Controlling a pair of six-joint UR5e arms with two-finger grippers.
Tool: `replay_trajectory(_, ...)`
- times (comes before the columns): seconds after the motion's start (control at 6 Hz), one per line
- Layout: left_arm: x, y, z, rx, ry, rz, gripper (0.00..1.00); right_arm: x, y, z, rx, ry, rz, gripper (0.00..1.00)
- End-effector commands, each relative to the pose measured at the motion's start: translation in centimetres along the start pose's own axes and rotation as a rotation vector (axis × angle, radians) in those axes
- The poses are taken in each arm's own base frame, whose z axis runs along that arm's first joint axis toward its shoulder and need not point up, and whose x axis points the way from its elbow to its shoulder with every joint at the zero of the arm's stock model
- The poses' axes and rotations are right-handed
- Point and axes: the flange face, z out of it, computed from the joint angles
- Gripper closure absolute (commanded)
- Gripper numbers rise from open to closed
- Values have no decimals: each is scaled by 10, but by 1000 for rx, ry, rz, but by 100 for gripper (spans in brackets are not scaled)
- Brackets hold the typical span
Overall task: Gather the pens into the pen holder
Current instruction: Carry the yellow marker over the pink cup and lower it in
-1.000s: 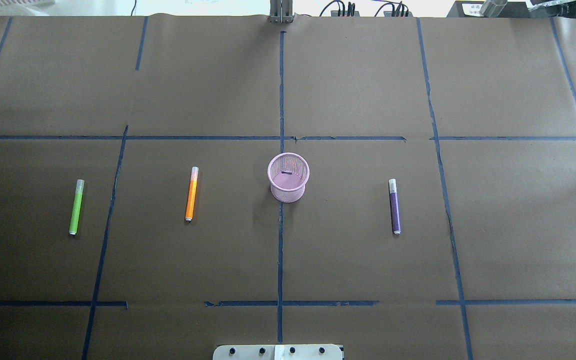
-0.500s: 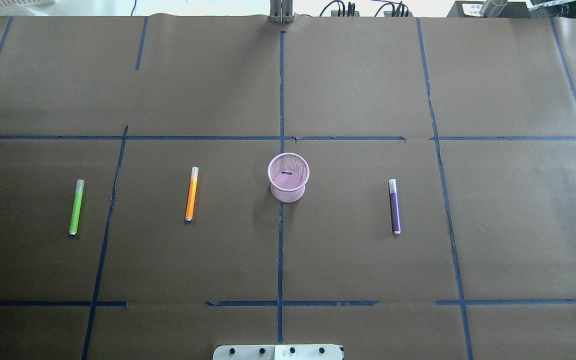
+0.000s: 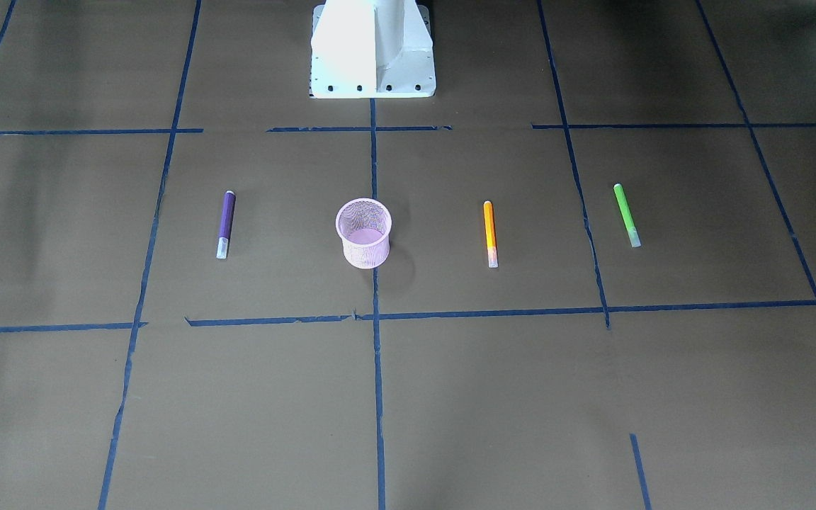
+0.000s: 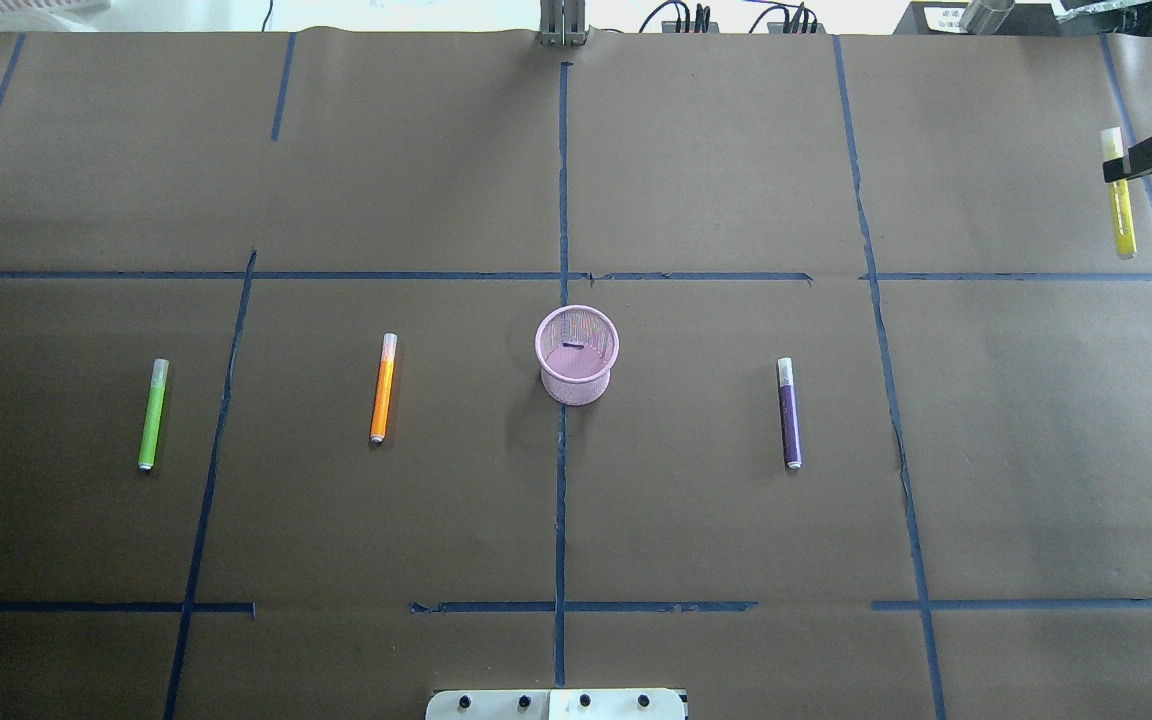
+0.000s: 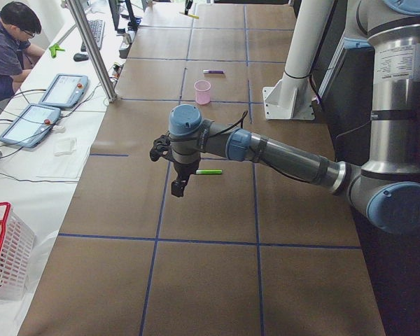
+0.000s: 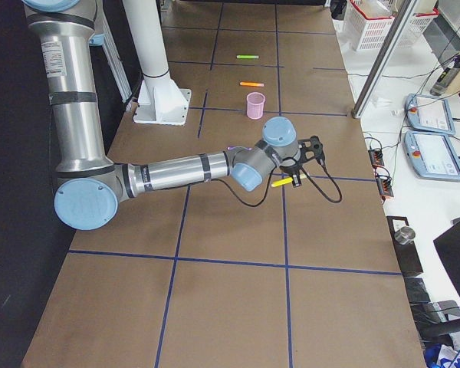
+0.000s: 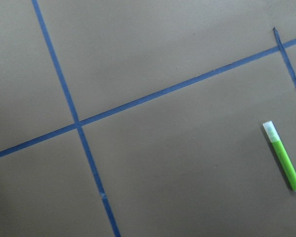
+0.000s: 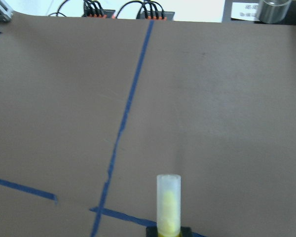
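Left tool point(image 5: 178, 187) hangs near the bright green plastic pen point(image 4: 152, 414), wide open. That pen and the orange plastic pen point(image 4: 383, 388) lie at 9 o'clock of the round pink wire-mesh pen holder point(image 4: 576, 388), the purple plastic pen point(image 4: 789, 412) at 3 o'clock. Right tool point(image 4: 1118, 168), at 2 o'clock, clamps the yellow plastic pen point(image 4: 1122, 215) by its body.

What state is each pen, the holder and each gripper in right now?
pen holder: upright, no pens inside
green pen: flat on table
orange pen: flat on table
purple pen: flat on table
yellow pen: lifted, in right gripper
right gripper: shut on yellow pen
left gripper: wide open
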Motion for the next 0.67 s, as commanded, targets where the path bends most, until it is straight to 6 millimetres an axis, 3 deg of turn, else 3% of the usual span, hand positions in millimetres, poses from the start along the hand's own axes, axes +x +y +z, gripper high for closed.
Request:
replay_trajectory(0.0, 48, -16, 41, -8, 38, -58, 0, -113, -22, 17, 88, -45, 38, 100)
replay_trajectory(0.17, 64, -17, 59, -41, 49, -61, 0, -171, -28, 35, 149, -52, 66, 100)
replay_trajectory(0.33, 59, -16, 72, -65, 48, -70, 0, -236, -25, 64, 208, -62, 98, 100)
replay_trajectory(0.5, 61, -22, 72, -60, 50, -66, 0, -289, -13, 87, 257, -34, 129, 100)
